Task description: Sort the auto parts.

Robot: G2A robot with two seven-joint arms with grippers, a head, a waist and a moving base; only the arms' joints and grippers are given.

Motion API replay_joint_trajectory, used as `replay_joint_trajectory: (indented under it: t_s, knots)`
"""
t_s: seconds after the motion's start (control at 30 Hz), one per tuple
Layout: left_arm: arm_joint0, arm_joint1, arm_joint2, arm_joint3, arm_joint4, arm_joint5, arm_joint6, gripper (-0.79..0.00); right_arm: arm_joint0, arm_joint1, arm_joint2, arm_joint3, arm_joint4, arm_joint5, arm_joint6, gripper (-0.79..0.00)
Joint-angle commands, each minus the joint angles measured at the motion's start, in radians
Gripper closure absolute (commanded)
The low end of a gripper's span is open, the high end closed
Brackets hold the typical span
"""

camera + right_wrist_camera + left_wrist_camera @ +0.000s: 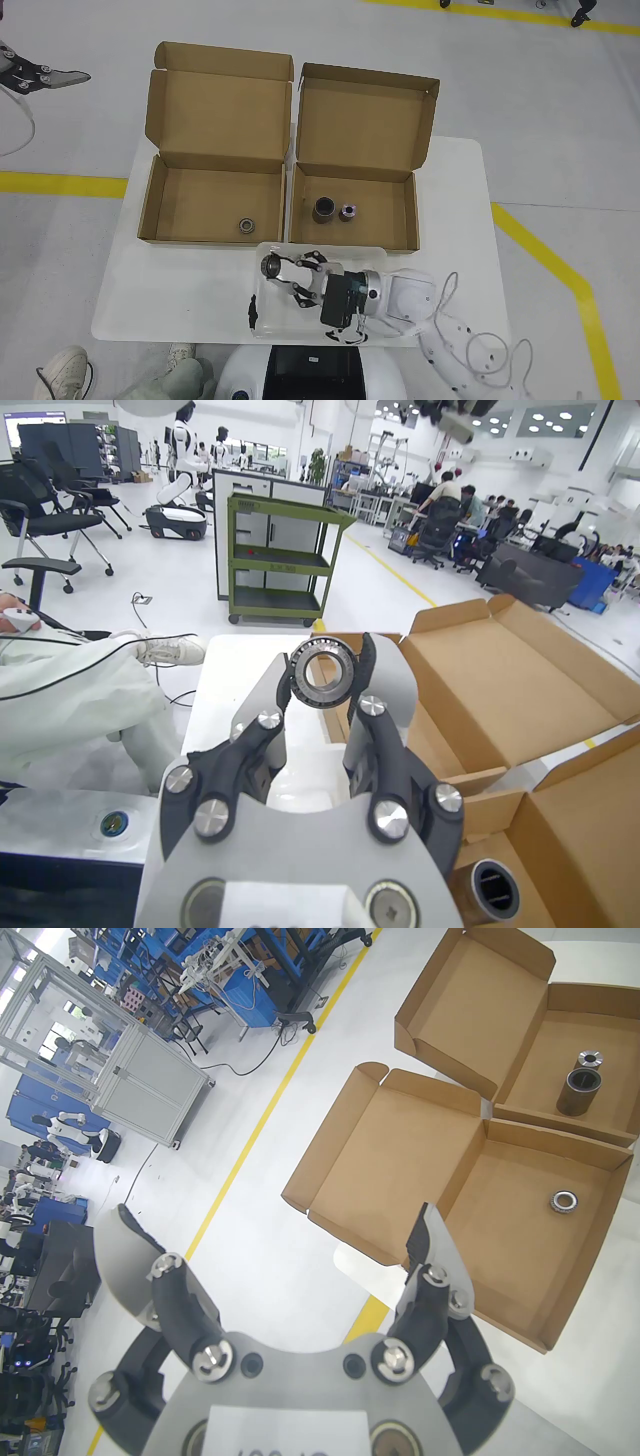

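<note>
Plainly, the right pincer (272, 267), clamped around a bearing (323, 678), has the left box (190, 205), holding a matching bearing (245, 225), at its 11 o'clock in the top view.

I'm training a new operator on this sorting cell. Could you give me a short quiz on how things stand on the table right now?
1. True or false: the right gripper is shut on a bearing.
2. How many parts lie in the box with the dark sleeve? A) one B) two C) four
3. Fill in: the fingers of the left gripper are ____.
Key: 1 true; 2 B, the sleeve and a small collar; 3 open.
</note>
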Motion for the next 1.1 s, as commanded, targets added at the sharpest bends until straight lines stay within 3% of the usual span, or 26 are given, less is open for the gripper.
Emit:
replay_joint_trajectory:
  t_s: [0.0, 0.6, 1.07]
  knots:
    - [0.000, 0.000, 0.000, 0.000, 0.000, 0.000, 0.000, -0.785, -0.001, 0.002, 0.009, -0.035, 0.004, 0.011, 0.005, 0.000]
    - [0.000, 0.000, 0.000, 0.000, 0.000, 0.000, 0.000, -0.785, 0.099, -0.009, 0.034, -0.256, 0.104, 0.068, 0.163, 0.000]
    - [0.000, 0.000, 0.000, 0.000, 0.000, 0.000, 0.000, -0.785, 0.179, -0.022, 0.046, -0.338, 0.159, 0.102, 0.278, 0.000]
